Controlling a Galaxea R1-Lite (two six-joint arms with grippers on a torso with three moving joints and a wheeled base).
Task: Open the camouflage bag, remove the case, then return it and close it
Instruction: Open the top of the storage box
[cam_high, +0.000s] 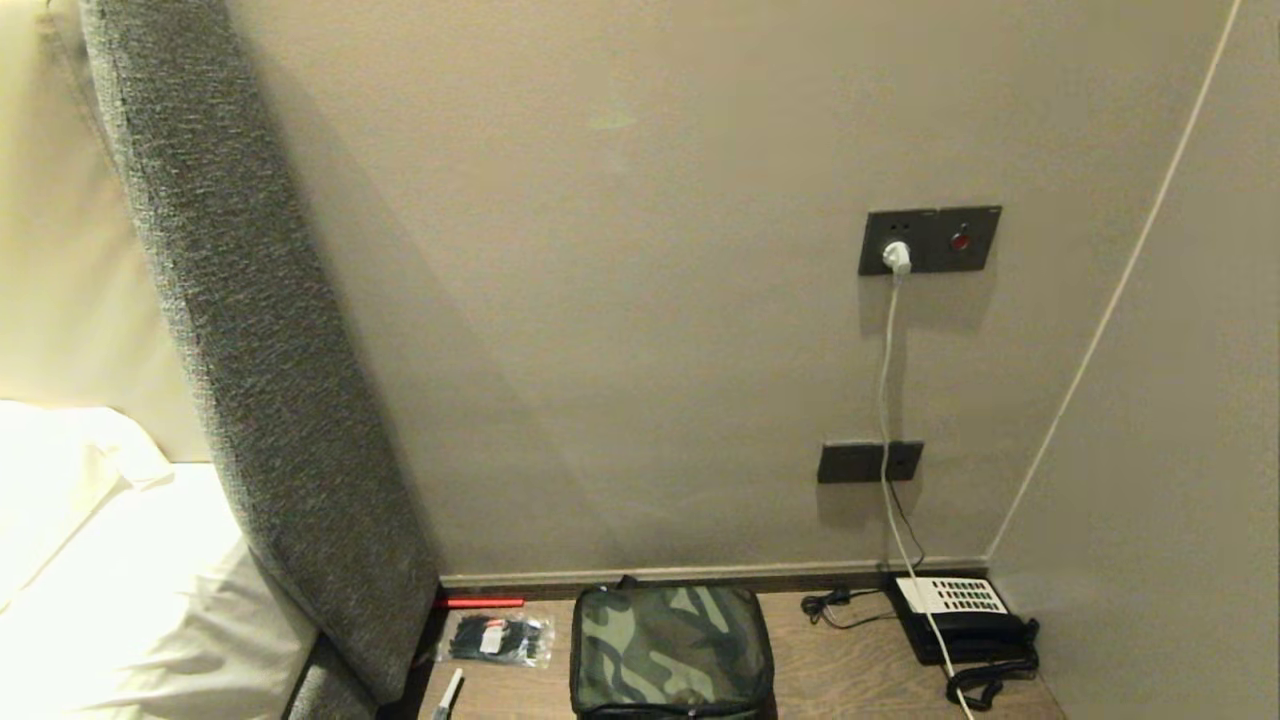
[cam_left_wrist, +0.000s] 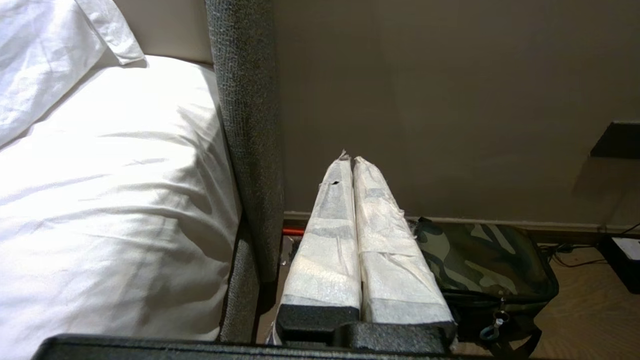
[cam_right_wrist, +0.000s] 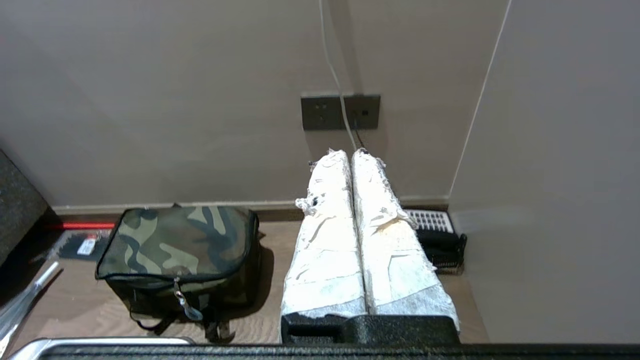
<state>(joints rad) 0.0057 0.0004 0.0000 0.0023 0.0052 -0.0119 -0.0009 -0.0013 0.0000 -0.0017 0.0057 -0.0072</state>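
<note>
The camouflage bag (cam_high: 670, 650) sits zipped shut on the wooden floor, against the wall's foot. It also shows as the camouflage bag (cam_left_wrist: 490, 260) in the left wrist view and the camouflage bag (cam_right_wrist: 180, 245) in the right wrist view, zipper pull hanging at its front. The case is hidden. My left gripper (cam_left_wrist: 351, 161) hovers shut and empty, short of the bag and off to its bed side. My right gripper (cam_right_wrist: 350, 154) is shut and empty too, between the bag and the telephone. Neither arm appears in the head view.
A black telephone (cam_high: 960, 615) with white keypad stands on the floor at the right, its cord coiled in front. A clear packet of black ties (cam_high: 495, 640) and a red pen (cam_high: 480, 603) lie left of the bag. A grey padded headboard (cam_high: 270, 350) and white bed (cam_high: 120, 600) flank the left. A white cable (cam_high: 885, 400) hangs from the wall socket.
</note>
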